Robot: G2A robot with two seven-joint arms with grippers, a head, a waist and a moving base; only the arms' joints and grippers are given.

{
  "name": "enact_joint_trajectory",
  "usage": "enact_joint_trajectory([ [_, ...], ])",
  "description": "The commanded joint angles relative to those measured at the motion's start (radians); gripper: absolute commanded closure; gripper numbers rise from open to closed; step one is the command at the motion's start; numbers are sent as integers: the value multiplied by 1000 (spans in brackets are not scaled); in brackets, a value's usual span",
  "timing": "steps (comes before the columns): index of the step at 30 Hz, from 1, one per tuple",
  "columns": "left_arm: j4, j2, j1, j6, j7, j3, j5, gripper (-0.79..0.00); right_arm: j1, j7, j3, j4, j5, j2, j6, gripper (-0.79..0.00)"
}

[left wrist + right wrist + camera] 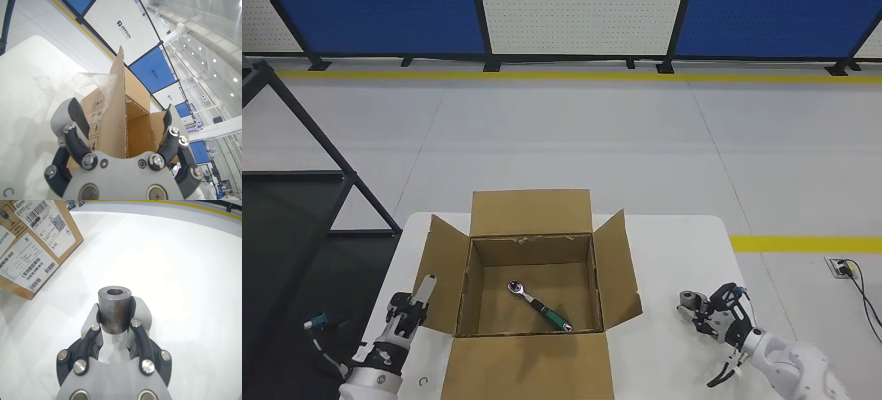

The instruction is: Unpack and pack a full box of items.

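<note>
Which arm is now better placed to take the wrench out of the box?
Left. The left gripper is open and empty beside the left flap of the box; the right gripper is shut on a metal cylinder.
</note>
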Motion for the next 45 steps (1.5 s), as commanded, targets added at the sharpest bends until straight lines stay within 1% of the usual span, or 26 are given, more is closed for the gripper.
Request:
enact_joint_trajectory([
  [1, -1, 0, 1, 1, 2, 0, 2, -785, 13, -21, -10, 25, -14, 1, 2, 0],
  [6, -3, 1, 2, 4, 5, 0, 3, -785, 36, -59, -31, 74, -28, 4, 7, 0],
  [8, -3, 1, 3, 4, 7, -1, 2, -785, 42, -71, -37, 88, -31, 5, 7, -120],
  [10, -4, 1, 4, 6, 7, -1, 3, -785, 49, -79, -43, 99, -36, 7, 4, -271],
  [12, -4, 1, 4, 7, 7, -1, 4, -785, 53, -88, -47, 107, -40, 9, -2, -336],
  [15, -3, 2, 3, 6, 6, 1, 5, -785, 55, -102, -50, 109, -45, 13, -7, -348],
  [22, -1, 2, -1, 6, 6, 4, 1, -785, 48, -127, -57, 90, -52, 22, -6, -336],
  [25, -1, 2, -1, 9, 5, 4, 0, -785, 43, -130, -58, 79, -56, 27, 2, -345],
  [36, 3, 3, -8, 11, 7, 10, -1, -785, 5, -139, -49, 15, -54, 44, 9, -339],
  [45, 5, 4, -11, 15, 11, 13, 0, -785, -19, -128, -51, -27, -35, 52, 19, -354],
])
